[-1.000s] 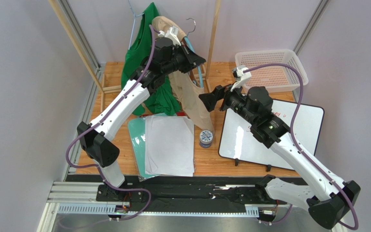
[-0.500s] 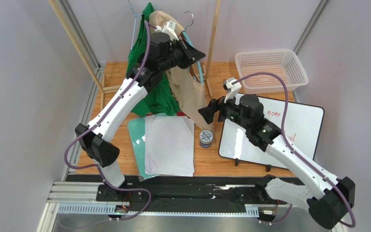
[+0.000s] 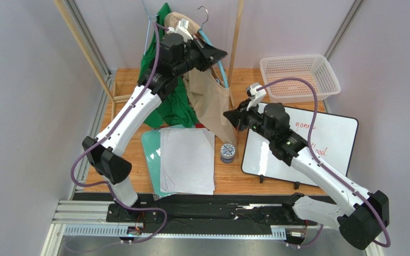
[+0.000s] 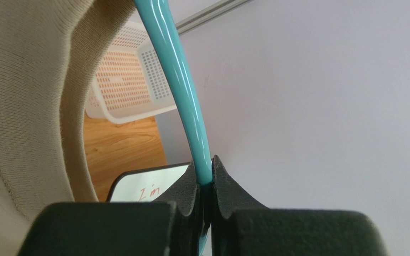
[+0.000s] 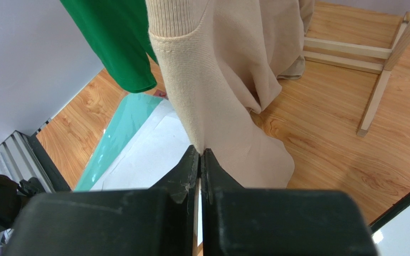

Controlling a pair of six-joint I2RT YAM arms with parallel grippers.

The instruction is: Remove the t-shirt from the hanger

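Observation:
A beige t-shirt [image 3: 208, 101] hangs from a teal hanger [image 3: 221, 72] whose metal hook [image 3: 204, 13] is free in the air near the rack. My left gripper [image 3: 219, 54] is shut on the teal hanger [image 4: 183, 90], pinching its arm at the fingertips [image 4: 207, 178], with the beige t-shirt [image 4: 20, 106] at the left of that view. My right gripper [image 3: 228, 115] is below and to the right, shut on the shoulder of the t-shirt [image 5: 228, 69]. The fabric enters between the fingertips [image 5: 200, 154].
A green shirt [image 3: 161, 58] hangs on the wooden rack [image 3: 237, 42] just left of the beige one. White papers [image 3: 187, 160] on a teal folder [image 3: 149, 144], a small tin [image 3: 227, 152], a whiteboard [image 3: 298, 146] and a white basket [image 3: 300, 77] lie on the table.
My right gripper was open and has moved down to the shirt's shoulder and shut on it. My left arm has lifted the hanger slightly up and back.

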